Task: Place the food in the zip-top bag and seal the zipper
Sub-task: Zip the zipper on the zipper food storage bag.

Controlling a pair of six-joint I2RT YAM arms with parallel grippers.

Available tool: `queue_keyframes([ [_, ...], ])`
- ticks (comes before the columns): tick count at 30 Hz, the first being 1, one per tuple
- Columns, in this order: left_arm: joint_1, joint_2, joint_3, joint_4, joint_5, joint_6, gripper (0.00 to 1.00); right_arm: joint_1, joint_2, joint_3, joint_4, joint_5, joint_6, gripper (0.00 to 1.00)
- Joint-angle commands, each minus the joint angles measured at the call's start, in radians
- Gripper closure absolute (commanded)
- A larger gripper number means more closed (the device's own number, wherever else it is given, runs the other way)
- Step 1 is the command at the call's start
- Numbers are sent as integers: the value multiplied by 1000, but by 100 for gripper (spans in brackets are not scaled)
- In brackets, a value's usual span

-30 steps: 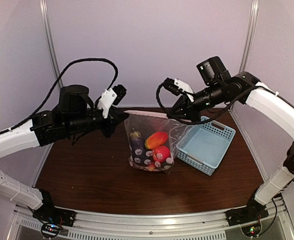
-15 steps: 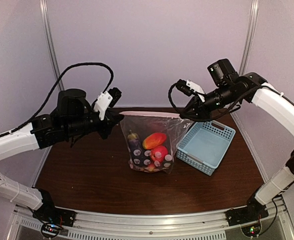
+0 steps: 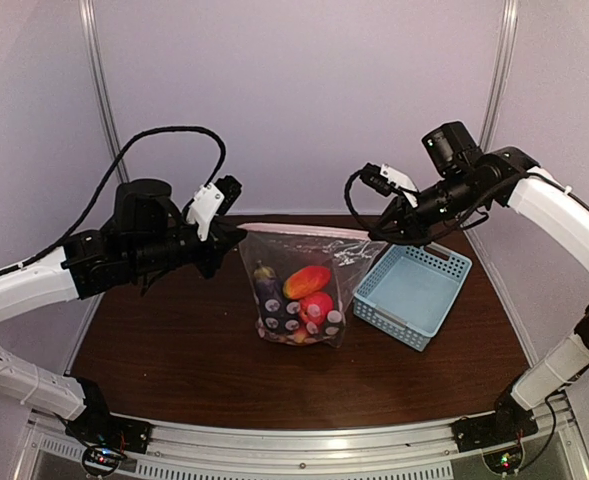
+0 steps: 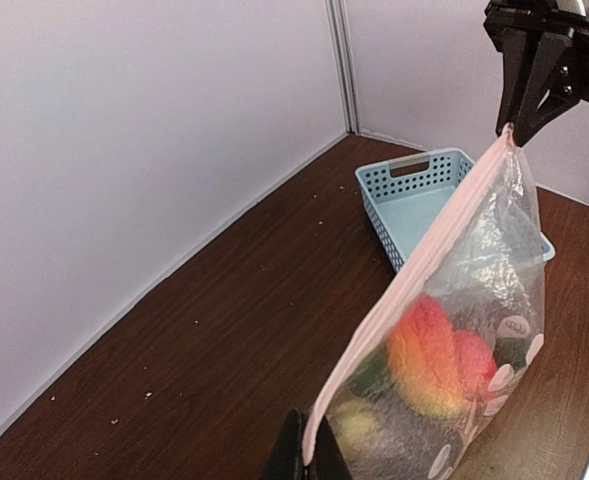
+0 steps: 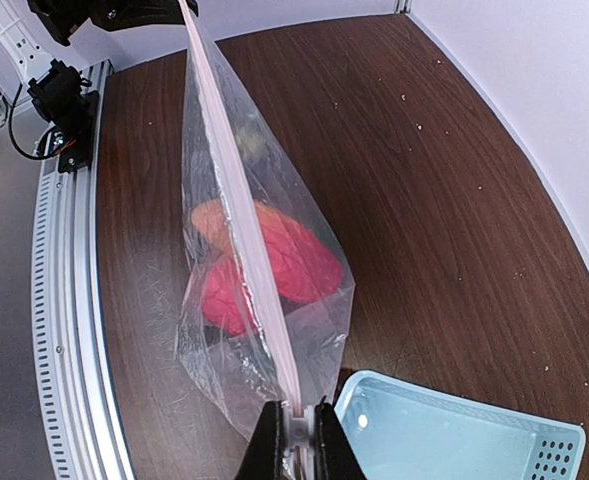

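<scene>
- Two tools, both pinching: my left tool (image 3: 236,232) is clamped narrow on the left end of the zipper (image 3: 304,229). My right tool (image 3: 382,232) is clamped narrow on its right end.
- One zip-top bag (image 3: 299,290) hangs between them in the middle of the top view. The zipper is pulled into one straight whitish line along its upper edge; I cannot tell whether it is pressed shut all along.
- Food in the bag: I count three clear pieces, a dark eggplant (image 3: 269,280) on the left, an orange-red piece (image 3: 309,281) above centre and a red tomato (image 3: 319,305) below it. Whatever lies at the bottom is blurred behind the dot pattern.
- One light-blue basket (image 3: 414,292) sits just right of the bag, its near corner close to the bag's lower right corner.
- The bag's bottom seems to touch the tabletop (image 3: 174,340).
- Bare tabletop spreads across the lower left and bottom of the frame; the back wall stands close behind the bag.
</scene>
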Motion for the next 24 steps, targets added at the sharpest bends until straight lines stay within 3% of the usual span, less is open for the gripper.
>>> queue_keyframes([
  [1, 45, -37, -20, 29, -91, -14, 100, -39, -30, -26, -86, 75, -2, 100],
  [9, 52, -21, -21, 43, -75, -28, 100, -71, -27, -22, -94, 42, -4, 100],
  [14, 52, 37, 13, 118, 7, -76, 100, -89, -5, 7, -46, 38, 10, 100],
  [24, 28, 362, 502, 242, 252, -111, 100, -244, 82, 274, 41, 4, 119, 100],
])
